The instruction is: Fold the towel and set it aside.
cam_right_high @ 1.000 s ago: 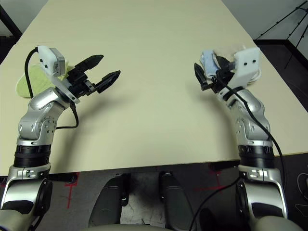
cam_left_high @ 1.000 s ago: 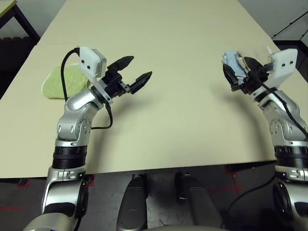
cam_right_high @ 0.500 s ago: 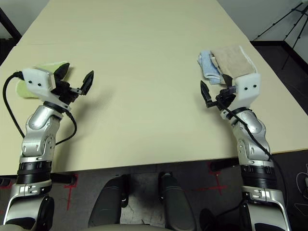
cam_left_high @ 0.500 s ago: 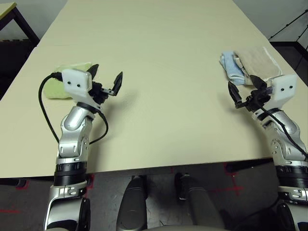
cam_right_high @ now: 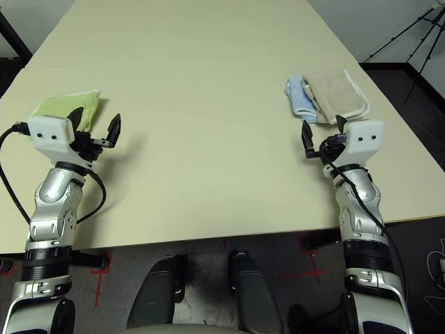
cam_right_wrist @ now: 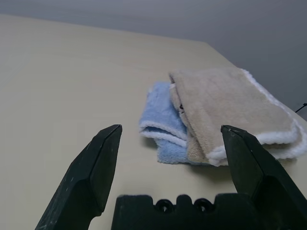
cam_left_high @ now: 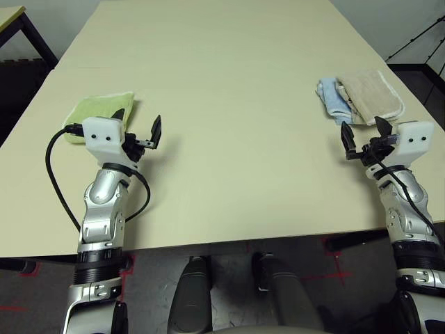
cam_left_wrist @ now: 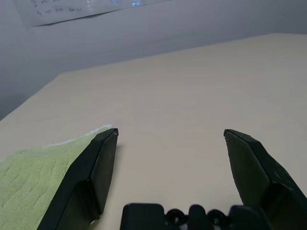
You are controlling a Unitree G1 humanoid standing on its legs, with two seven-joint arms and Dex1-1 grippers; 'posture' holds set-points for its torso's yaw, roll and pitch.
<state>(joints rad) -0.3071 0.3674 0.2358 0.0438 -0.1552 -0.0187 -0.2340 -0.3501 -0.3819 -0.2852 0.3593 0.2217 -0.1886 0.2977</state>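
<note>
The beige towel (cam_left_high: 370, 94) with white trim lies folded at the table's right side, partly overlapping a folded light blue towel (cam_left_high: 332, 101). In the right wrist view the beige towel (cam_right_wrist: 230, 110) rests on the blue one (cam_right_wrist: 162, 122), a small dark mark at its edge. My right gripper (cam_left_high: 362, 133) is open and empty, raised a little nearer me than the towels. My left gripper (cam_left_high: 136, 124) is open and empty at the table's left, beside a green towel.
A folded light green towel (cam_left_high: 97, 114) lies at the left of the table, just beyond my left gripper; it is also the light green towel (cam_left_wrist: 33, 177) in the left wrist view. The tan table (cam_left_high: 229, 104) stretches bare between the arms.
Both arms have drawn back toward me and lowered, the grippers staying open. The right gripper has come away from the towels, uncovering the folded beige towel on the blue one.
</note>
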